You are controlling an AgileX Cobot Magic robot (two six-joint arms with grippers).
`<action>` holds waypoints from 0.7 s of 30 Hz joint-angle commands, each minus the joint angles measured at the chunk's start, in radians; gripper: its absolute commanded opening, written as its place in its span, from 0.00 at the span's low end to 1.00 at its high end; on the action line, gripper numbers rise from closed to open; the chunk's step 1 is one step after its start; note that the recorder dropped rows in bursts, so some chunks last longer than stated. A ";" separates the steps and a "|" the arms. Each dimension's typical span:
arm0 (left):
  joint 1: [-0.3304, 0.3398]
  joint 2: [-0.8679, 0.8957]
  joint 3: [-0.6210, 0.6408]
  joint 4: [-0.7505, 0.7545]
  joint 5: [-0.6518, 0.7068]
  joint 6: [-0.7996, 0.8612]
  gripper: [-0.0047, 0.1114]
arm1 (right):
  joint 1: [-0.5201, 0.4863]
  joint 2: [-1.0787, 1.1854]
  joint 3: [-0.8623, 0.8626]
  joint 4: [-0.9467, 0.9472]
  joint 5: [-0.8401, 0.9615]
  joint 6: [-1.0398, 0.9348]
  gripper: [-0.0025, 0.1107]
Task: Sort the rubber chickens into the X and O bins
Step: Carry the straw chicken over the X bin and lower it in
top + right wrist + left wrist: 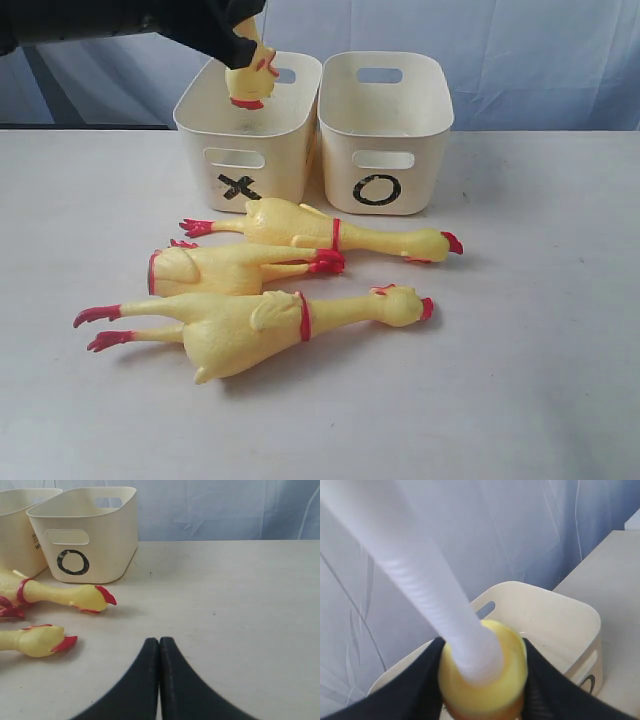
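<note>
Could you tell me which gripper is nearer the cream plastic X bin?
Left. The left gripper holds a yellow rubber chicken above the X bin; the right gripper sits to the right of the cream O bin.

chickens [250,330]: smooth rubber, slight sheen. bins [285,175]: smooth cream plastic, satin. table [540,350]: matt, lightly speckled. backdrop [540,60]: thin creased cloth. jaws: matt black, finely textured. hose [420,590]: ribbed white plastic.
</note>
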 commanded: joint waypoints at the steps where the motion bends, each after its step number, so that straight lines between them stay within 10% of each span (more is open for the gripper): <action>1: -0.005 0.066 -0.058 -0.014 -0.014 0.030 0.04 | 0.002 -0.004 0.002 -0.004 -0.006 0.000 0.01; 21: -0.005 0.320 -0.236 0.101 -0.276 0.030 0.04 | 0.008 -0.004 0.002 -0.004 -0.005 0.000 0.01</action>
